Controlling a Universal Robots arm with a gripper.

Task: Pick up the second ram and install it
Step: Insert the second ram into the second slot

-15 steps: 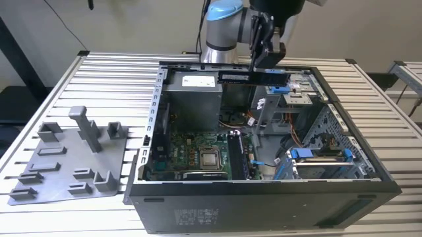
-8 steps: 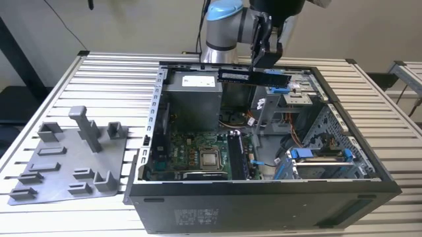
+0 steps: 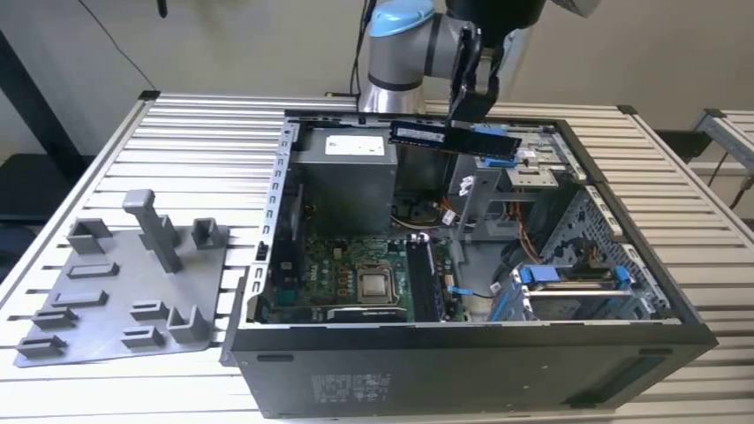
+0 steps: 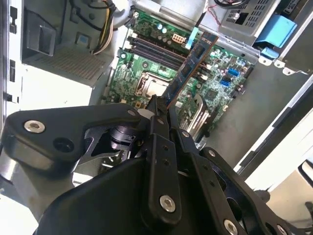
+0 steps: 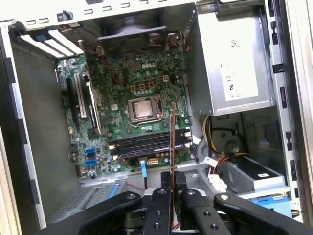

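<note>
While fingers (image 4: 155,117) clamp the second ram (image 3: 454,137) above the computer case (image 3: 448,371) | motherboard (image 3: 342,261) lies inside

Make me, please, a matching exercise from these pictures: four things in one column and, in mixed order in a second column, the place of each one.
Things
1. second ram
2. grey holder plate
3. processor
4. power supply box

Places
A. on the slatted table, at the exterior view's left of the computer case
B. in the middle of the green motherboard
C. held in the pincer, above the open case
D. inside the case, against its wall, beside the motherboard

Pairs: 1-C, 2-A, 3-B, 4-D
</note>
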